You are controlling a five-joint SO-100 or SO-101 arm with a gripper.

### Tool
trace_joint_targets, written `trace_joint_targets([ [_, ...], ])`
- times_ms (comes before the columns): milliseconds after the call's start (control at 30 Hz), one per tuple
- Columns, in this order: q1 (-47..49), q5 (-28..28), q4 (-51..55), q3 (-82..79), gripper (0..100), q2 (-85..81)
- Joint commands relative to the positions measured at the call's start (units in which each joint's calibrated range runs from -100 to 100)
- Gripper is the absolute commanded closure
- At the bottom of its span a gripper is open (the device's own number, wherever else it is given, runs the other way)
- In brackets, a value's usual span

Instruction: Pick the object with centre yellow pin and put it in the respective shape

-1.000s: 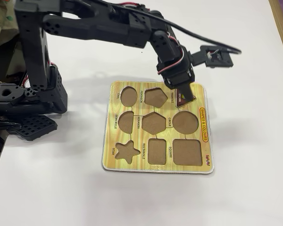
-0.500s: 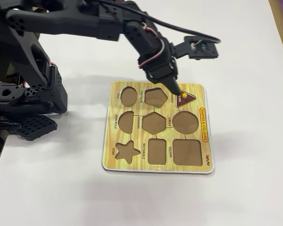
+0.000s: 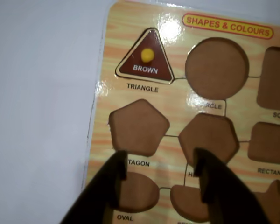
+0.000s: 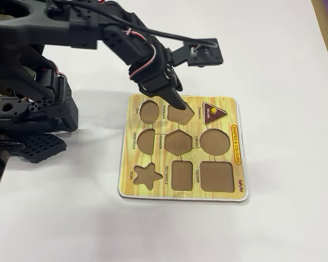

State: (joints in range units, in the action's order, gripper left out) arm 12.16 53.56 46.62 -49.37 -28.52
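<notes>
- The brown triangle (image 3: pixel 144 59) with its yellow knob (image 3: pixel 147 54) lies flat inside the triangle recess (image 4: pixel 214 113) of the yellow puzzle board (image 4: pixel 229 194), at about 1 o'clock on the board in the fixed view and about 11 o'clock in the wrist view.
- The wrist view shows the white word BROWN on the piece, a thin pale line of rim all round it, and the label TRIANGLE just below it; in the fixed view that lettering is small but readable.
- The gripper (image 3: pixel 161 161) is parted, with nothing between its 2 dark fingers (image 3: pixel 113 179); board surface shows through the gap in the wrist view.
- In the fixed view the gripper (image 4: pixel 180 107) looks like a single dark point over the pentagon recess (image 4: pixel 181 113), so its opening cannot be judged there.
- In the wrist view the fingers enter from 6 o'clock, well apart from the triangle, with the pentagon recess (image 3: pixel 139 126) between them and the piece.
- Only the fixed view shows the whole black arm (image 4: pixel 87 30) reaching in from 10 o'clock, its base (image 4: pixel 33 109) on the white table (image 4: pixel 284 65) at 9 o'clock of the board, and the bracket with a cable jutting toward 2 o'clock.
- The fixed view also shows all 9 recesses; the other 8 are bare brown, the star (image 4: pixel 147 176) at 7 o'clock.
</notes>
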Motion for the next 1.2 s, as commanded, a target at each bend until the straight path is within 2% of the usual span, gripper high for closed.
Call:
trace_joint_targets([
  [0, -0.3, -0.1, -0.5, -3.7, 83, -7.7],
  [233, -2.0, -0.1, -0.5, -12.9, 83, -18.1],
  [700, -13.1, -0.1, -0.5, -29.6, 83, -40.0],
  [1167, -13.1, -0.1, -0.5, -48.1, 83, -56.8],
])
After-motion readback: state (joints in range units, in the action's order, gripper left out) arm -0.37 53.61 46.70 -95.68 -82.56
